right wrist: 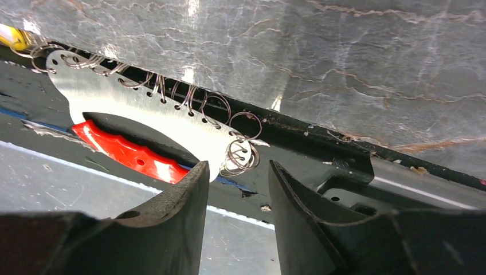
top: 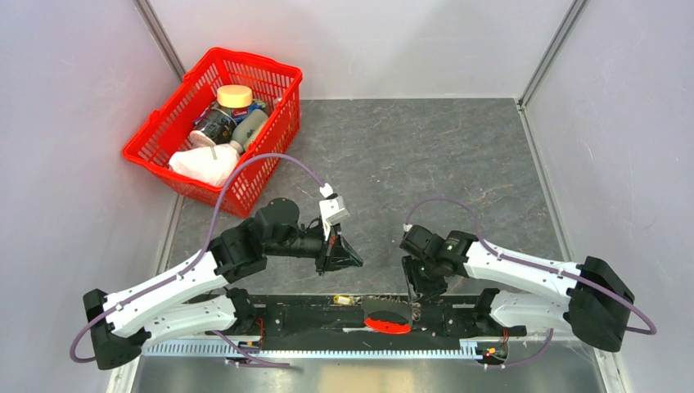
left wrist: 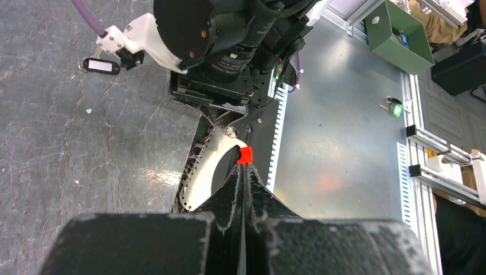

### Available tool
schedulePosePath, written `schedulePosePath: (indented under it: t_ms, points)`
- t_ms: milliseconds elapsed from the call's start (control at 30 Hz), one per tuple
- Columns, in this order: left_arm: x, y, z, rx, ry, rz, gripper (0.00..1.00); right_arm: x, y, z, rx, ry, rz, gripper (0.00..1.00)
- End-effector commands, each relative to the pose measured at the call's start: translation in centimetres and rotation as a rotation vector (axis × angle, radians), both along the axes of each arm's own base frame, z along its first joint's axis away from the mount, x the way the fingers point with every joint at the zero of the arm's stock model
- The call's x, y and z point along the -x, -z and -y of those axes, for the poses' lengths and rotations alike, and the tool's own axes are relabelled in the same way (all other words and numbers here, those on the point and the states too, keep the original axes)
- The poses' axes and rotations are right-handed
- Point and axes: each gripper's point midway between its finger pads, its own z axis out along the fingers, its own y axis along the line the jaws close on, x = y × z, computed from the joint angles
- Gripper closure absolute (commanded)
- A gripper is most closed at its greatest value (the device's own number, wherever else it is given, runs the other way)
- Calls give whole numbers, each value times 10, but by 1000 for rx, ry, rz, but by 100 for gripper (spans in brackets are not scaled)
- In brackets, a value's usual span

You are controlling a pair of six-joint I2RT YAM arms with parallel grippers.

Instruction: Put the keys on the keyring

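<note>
Item: keyring [left wrist: 245, 155]. Left hand [left wrist: 245, 167] empty, fingers together, pointing toward the right arm. Right hand [right wrist: 239, 169], fingers apart, poised over wire rings [right wrist: 240, 153] on plate [right wrist: 114, 94], bench [right wrist: 344, 57] near edge. No keys discernible.

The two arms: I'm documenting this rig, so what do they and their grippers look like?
The left arm and right arm have white shells, black joints and a looping purple cable each. The left gripper and right gripper are black, with tapering rough-textured fingers.

Bright even overhead light, soft shadows, glare patches, blurred foreground
</note>
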Motion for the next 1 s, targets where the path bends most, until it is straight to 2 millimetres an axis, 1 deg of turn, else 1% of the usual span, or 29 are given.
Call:
schedulePosePath:
  t_ms: [0,400,533,733,967]
  points:
    - [3,-10,3,45,18,2,98,2,5,-9,-17,-20,7,51]
    - [4,-9,4,43,21,-1,98,3,19,-6,49,-36,13,53]
    - [4,-9,4,42,20,-2,98,2,20,-6,57,-38,21,58]
    - [3,-7,4,40,20,-4,98,5,23,2,98,-36,16,64]
    - [4,-7,5,42,23,-6,98,7,20,6,115,-41,18,69]
